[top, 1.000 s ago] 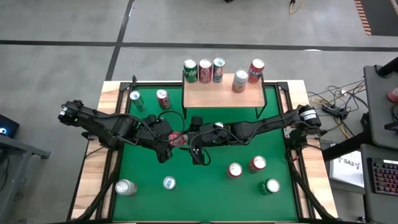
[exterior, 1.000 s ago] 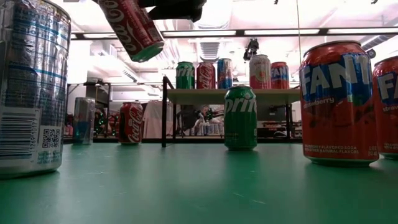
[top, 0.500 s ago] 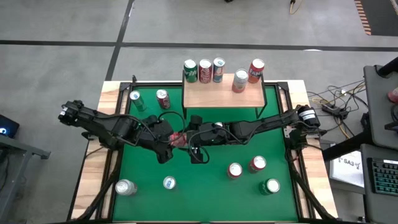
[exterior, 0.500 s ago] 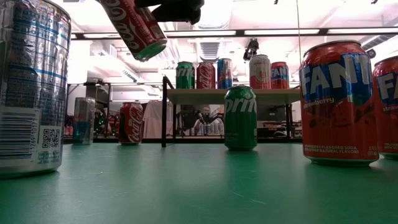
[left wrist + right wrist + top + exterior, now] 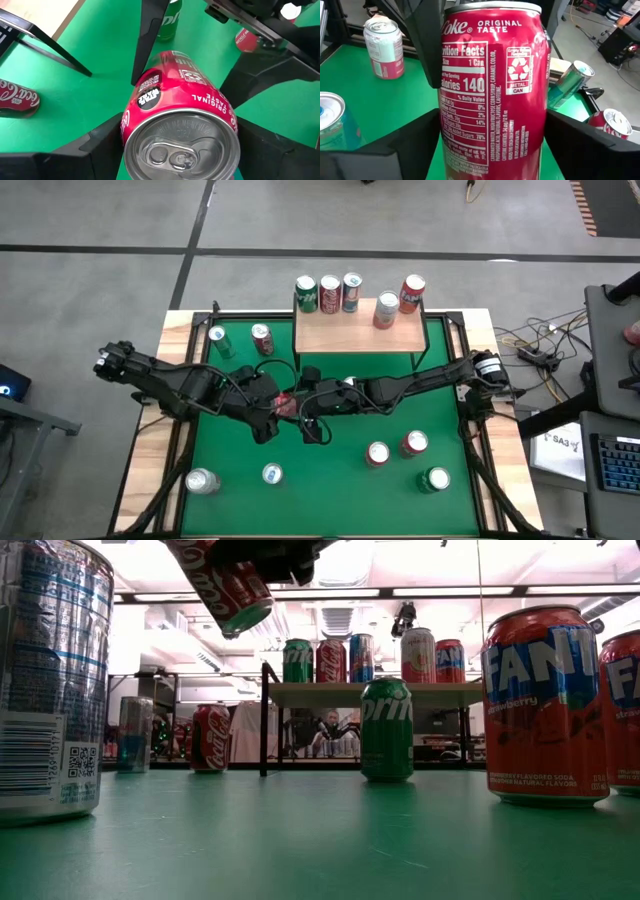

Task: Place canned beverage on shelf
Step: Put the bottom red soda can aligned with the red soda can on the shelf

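Leftward by a touch goes the right gripper since the earlier frame, its dark bulk now overlapping the Coke can at the upper left of the low view, where the can hangs tilted, clear of the green table. At the centre of the high view the two arms meet over that can, below the shelf and near its lower left corner. The left gripper pinches the can by its sides, top end toward its own wrist camera. The right gripper's fingers stand spread, one on either side of the same can; whether they press on it cannot be told. Five cans stand along the upper edge of the shelf's wooden board. More cans stand on the table: two at upper left of the felt, two at lower left, three at lower right.
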`<state>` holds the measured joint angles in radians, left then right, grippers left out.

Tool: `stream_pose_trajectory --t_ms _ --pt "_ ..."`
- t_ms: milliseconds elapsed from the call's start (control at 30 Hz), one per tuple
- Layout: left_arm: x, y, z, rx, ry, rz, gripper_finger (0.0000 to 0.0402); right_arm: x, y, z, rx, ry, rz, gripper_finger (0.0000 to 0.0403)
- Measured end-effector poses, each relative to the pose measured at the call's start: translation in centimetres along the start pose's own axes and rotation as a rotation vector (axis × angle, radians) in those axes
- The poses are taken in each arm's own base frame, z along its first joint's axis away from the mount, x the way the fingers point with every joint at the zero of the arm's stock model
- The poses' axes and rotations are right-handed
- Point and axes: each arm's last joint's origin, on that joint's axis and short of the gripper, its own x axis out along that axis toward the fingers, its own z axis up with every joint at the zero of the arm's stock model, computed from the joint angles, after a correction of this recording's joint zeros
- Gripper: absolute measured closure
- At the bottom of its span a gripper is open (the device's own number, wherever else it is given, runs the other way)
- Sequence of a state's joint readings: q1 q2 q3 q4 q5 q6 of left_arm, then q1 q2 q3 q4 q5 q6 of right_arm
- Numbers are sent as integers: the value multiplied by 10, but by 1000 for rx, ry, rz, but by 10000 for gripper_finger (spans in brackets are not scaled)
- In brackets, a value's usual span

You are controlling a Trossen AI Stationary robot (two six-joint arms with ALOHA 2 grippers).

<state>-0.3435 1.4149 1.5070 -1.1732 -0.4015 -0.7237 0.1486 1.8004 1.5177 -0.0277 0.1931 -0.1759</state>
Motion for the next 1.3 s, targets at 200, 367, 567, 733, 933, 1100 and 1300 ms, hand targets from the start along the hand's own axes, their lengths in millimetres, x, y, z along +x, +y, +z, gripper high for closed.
stream_pose_trajectory --t_ms 200,367,567,733,933,1100,1300 --pt "0 0 0 35 -6 9 85 0 0 0 -6 2 -29 126" --pt "-1 0 2 120 -28 10 63 0 0 -3 -34 36 -27 126" --pt "-10 1 9 260 -87 33 62 -9 -13 -4 -35 95 -40 126" --pt "-28 7 17 400 -183 102 60 -21 -30 -4 -57 167 -132 126" --pt "-45 17 16 682 -294 62 59 -46 -48 4 -67 144 -188 126" --pt "-48 27 12 770 -501 -50 59 -64 -61 -7 -15 87 -233 126" --pt "-28 43 -11 760 -671 -48 58 -83 -63 -26 64 -90 -288 126"
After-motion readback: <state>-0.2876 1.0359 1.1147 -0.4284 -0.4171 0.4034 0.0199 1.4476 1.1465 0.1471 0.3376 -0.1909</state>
